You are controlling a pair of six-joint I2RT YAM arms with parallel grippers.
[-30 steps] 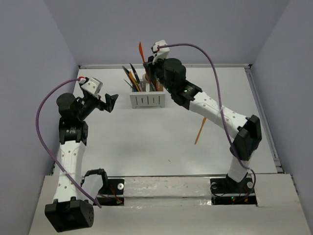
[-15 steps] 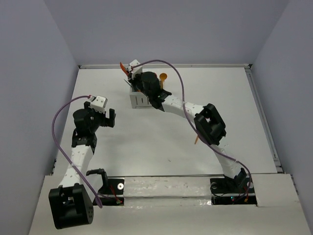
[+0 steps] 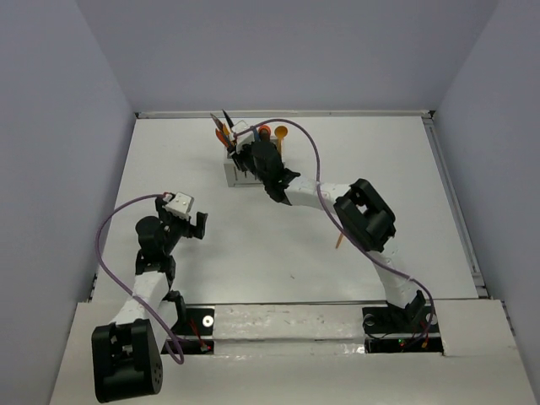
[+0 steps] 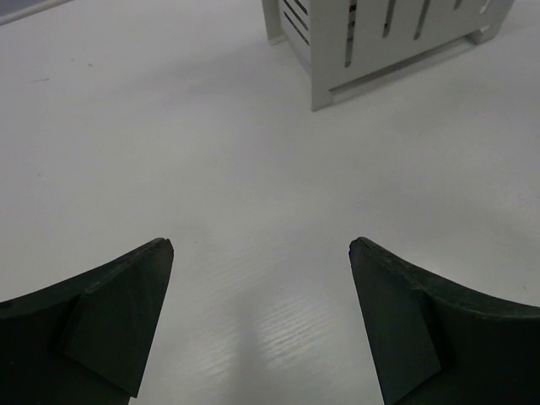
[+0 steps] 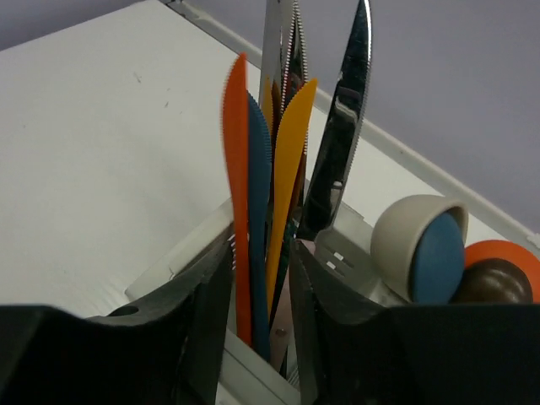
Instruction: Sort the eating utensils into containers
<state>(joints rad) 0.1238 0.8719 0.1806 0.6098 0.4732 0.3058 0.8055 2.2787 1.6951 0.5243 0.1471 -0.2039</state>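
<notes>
The white slotted caddy (image 3: 237, 175) stands at the back of the table. It also shows in the left wrist view (image 4: 380, 46). Several knives (image 3: 222, 126) stand in its left compartment and spoons (image 3: 280, 133) in its right one. My right gripper (image 3: 245, 155) hangs over the left compartment. In the right wrist view its jaws (image 5: 261, 312) stand apart around an orange knife (image 5: 239, 169), a blue knife (image 5: 259, 202) and a yellow knife (image 5: 287, 160), pinching none. Dark glossy knives (image 5: 344, 126) stand behind. My left gripper (image 3: 199, 224) (image 4: 261, 253) is open and empty over bare table.
A beige and blue spoon (image 5: 422, 249) and an orange and brown pair (image 5: 496, 272) fill the right compartment. One orange utensil (image 3: 339, 241) lies on the table, partly hidden by the right arm's elbow. Walls close the table's back and sides.
My right gripper carried an orange knife from above and behind the caddy down into the left compartment, and its jaws now stand apart. My left arm pulled back toward the near side and slightly right.
</notes>
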